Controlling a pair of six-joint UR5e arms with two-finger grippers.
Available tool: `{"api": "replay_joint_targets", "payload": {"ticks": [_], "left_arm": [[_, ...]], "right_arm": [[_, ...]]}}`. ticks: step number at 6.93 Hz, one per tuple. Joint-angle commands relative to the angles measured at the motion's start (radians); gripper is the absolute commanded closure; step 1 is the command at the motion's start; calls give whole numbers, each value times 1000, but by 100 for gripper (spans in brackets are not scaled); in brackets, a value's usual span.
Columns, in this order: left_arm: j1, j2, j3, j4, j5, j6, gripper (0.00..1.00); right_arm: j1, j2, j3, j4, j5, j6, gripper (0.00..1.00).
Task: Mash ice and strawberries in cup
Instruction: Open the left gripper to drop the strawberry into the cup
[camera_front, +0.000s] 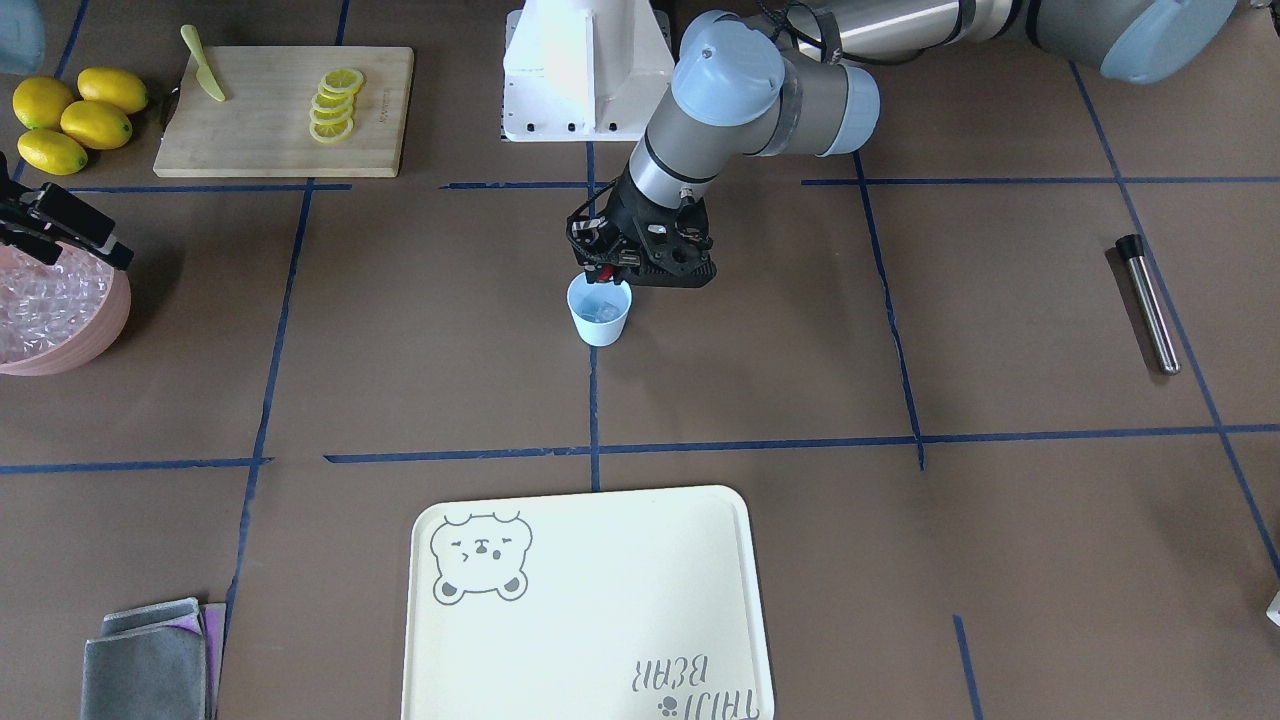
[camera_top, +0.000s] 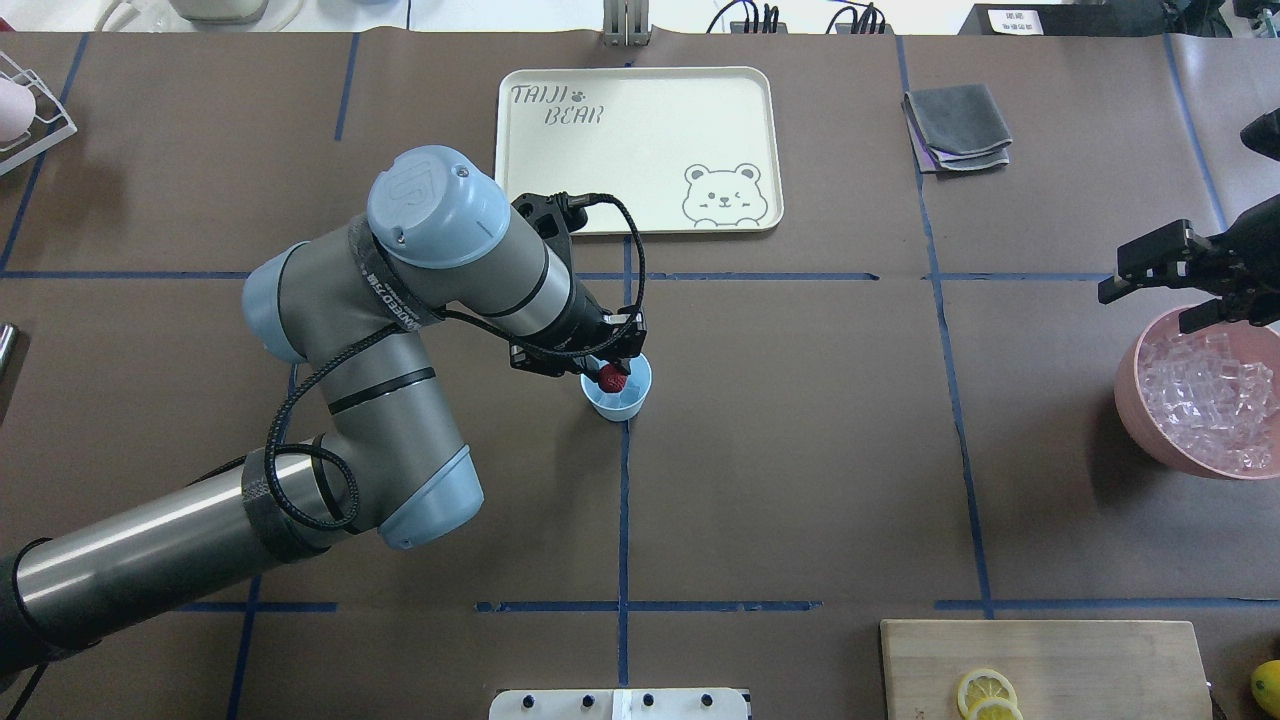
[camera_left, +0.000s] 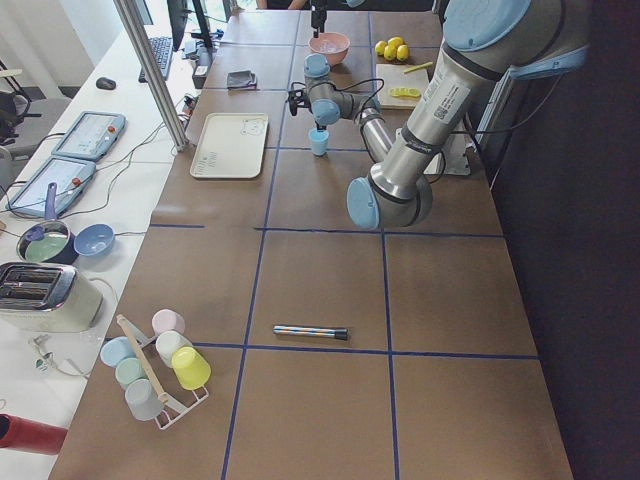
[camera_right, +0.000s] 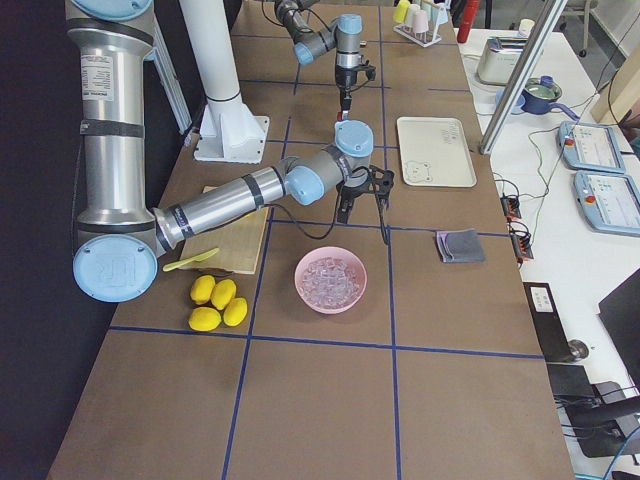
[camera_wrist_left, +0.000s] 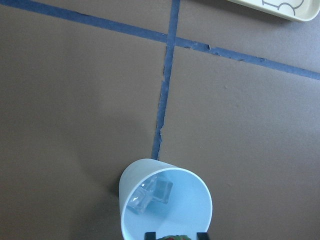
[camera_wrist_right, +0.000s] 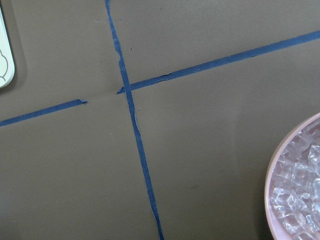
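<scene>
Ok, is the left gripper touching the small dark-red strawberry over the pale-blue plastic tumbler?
Touching. The left wrist view shows the strawberry pinched between the two black fingertips of the left gripper, just over the tumbler rim.

The light is bright and even over the brown table (camera_front: 760, 400); it comes from above; shadows are soft and small; a faint one sits beside the small pale-blue cup (camera_wrist_left: 192, 200) in the left wrist view; the big round pink bowl (camera_top: 1140, 425) throws a darker one toward the table's middle; the white robot base (camera_front: 585, 70) looks washed out; the shiny silver arm tube (camera_top: 130, 560) shows glare; the views look sharp.
</scene>
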Motion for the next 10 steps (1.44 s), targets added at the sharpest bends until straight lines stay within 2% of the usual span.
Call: {"api": "replay_joint_targets", "payload": {"ticks": [1,2,3,4,6,7,9,10], "left_arm": [[1,-3,1,-4,3,-1,63],[1,-3,1,-6,38,-1,53],[2,-1,1,-6,47,1,51],[1,3,2,-6,49,5,42],[-19,6,-19,0,43,8,39],[-66,76,-60,3,16,17,39],[-186,365,-251,6,-105,277,39],[-282,482,-261,-3,-188,435,39]], "right_arm": [[0,0,2,0,0,1,1],[0,0,-1,0,0,-2,1],[0,0,-3,0,0,-4,1],[0,0,-4,-1,0,-5,1],[0,0,-7,-1,0,-10,1],[0,0,-7,-1,0,-13,1],[2,-3,-6,0,3,-21,1],[3,-4,-4,0,5,-21,1]]}}
